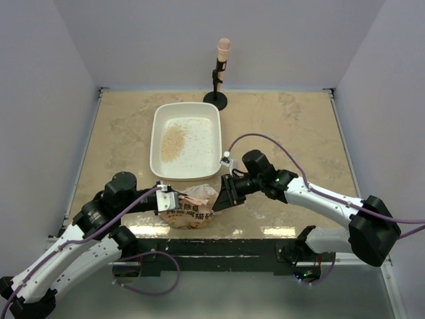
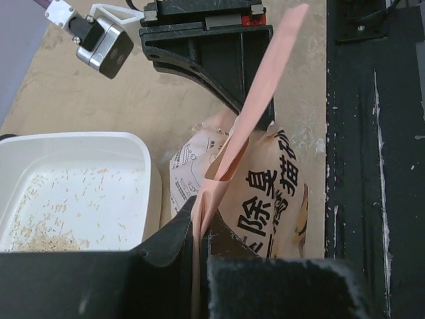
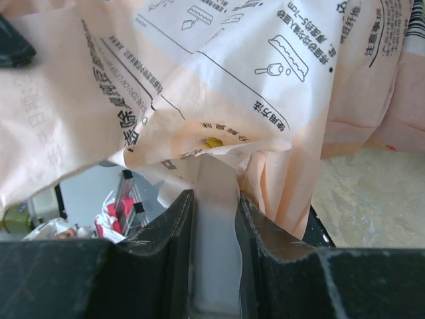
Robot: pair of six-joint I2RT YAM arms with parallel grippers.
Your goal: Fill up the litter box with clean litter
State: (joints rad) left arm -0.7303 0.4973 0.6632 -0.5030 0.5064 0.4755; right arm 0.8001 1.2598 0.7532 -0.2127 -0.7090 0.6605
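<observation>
The white litter box (image 1: 186, 106) lies at the centre back of the table. A thin tan patch of clean litter (image 1: 173, 143) sits on its left half, with stray granules around it. In front of the box, a crinkly orange-pink bag (image 1: 192, 214) with black print hangs between both grippers. My left gripper (image 1: 174, 201) is shut on a thin flap of the bag (image 2: 265, 193), and the litter box (image 2: 147, 166) shows behind it. My right gripper (image 3: 214, 199) is shut on a smooth grey-white tool that meets the bag from the right side.
A black stand with a peach-coloured top (image 1: 222, 70) rises behind the litter box at the back edge. The black mounting base (image 1: 219, 247) runs along the near edge under the bag. Grey walls close in the table on three sides.
</observation>
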